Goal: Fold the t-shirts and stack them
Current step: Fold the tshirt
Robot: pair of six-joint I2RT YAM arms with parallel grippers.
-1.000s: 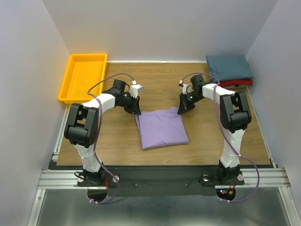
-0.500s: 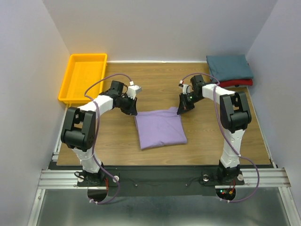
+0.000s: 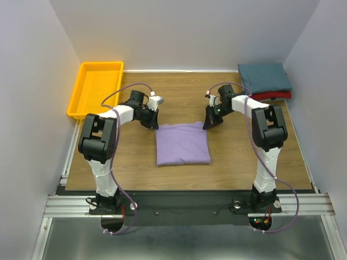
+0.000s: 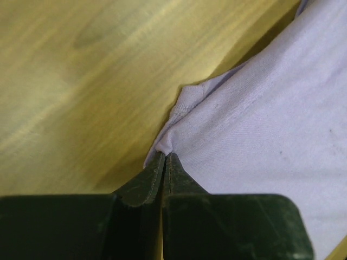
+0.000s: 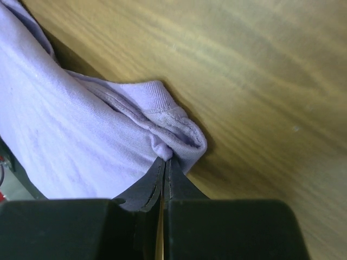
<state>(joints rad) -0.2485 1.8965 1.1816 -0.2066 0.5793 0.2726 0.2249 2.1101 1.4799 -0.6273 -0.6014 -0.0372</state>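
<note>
Left end effector [image 4: 164,157] is pinched fully shut on the far-left corner of the lavender t-shirt [image 3: 182,143]. Only a small peak of cloth is nipped between its tips, and the corner is lifted just off the wooden surface [image 3: 244,154]. The shirt lies mid-surface as a roughly square folded panel, its near edge flat and its far edge running between the two arms.

At the far-right corner the right end effector [image 5: 164,161] is likewise closed tight. It holds a bunched roll of hem where several layers seem to meet.

Well to the right, in the far-right corner, the dark teal t-shirt [image 3: 264,77] rests folded on the red t-shirt [image 3: 275,96].

The step looks like working the lavender panel by its far edge, laying it down and straightening it before letting go. To do it well, both corners should be set down flat before release, kept apart enough that the far edge stays straight without stretching. The left bite is shallow, so slow travel is wise. On the right, under-layers may slip free and unfold.
</note>
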